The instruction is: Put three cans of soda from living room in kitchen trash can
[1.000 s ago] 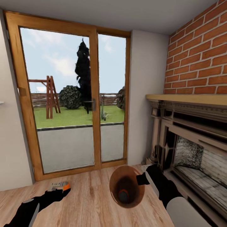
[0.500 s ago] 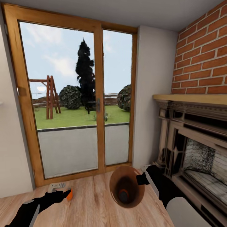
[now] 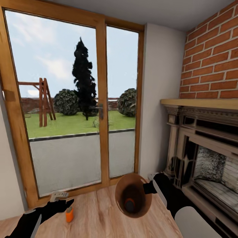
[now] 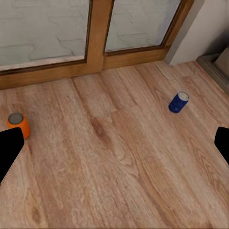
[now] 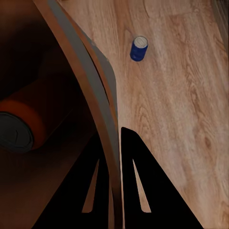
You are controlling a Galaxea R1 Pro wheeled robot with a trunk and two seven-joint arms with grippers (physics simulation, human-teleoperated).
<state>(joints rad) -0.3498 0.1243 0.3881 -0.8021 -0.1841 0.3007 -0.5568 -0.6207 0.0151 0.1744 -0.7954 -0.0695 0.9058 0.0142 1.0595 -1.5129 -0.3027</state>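
My right gripper [image 3: 147, 188] is shut on the rim of the tash can [image 3: 123, 189], a tapered bucket that is tan-brown inside, and holds it above the floor. One orange can of soda [image 3: 129, 204] lies at its bottom, the same orange can [image 5: 21, 125] that appears in the right wrist view beside the pinched rim [image 5: 90, 76]. My left gripper [image 3: 64, 202] is open and empty. A second orange can [image 3: 69, 214] stands on the wood floor just below it, close to one fingertip [image 4: 9, 150] in the left wrist view. A blue can [image 4: 179, 101] stands farther along the floor.
Wood-framed glass doors [image 3: 100, 109] stand close ahead, looking out on a garden. An ornate fireplace [image 3: 201, 158] under a red-brick chimney [image 3: 211, 56] lines the right side. A white wall corner [image 3: 158, 99] sits between them. Light wood floor [image 3: 96, 218] lies underfoot.
The whole view has shifted closer to the glass doors. The orange can on the floor now shows lower, under my left gripper's tip. The held bucket keeps its place.
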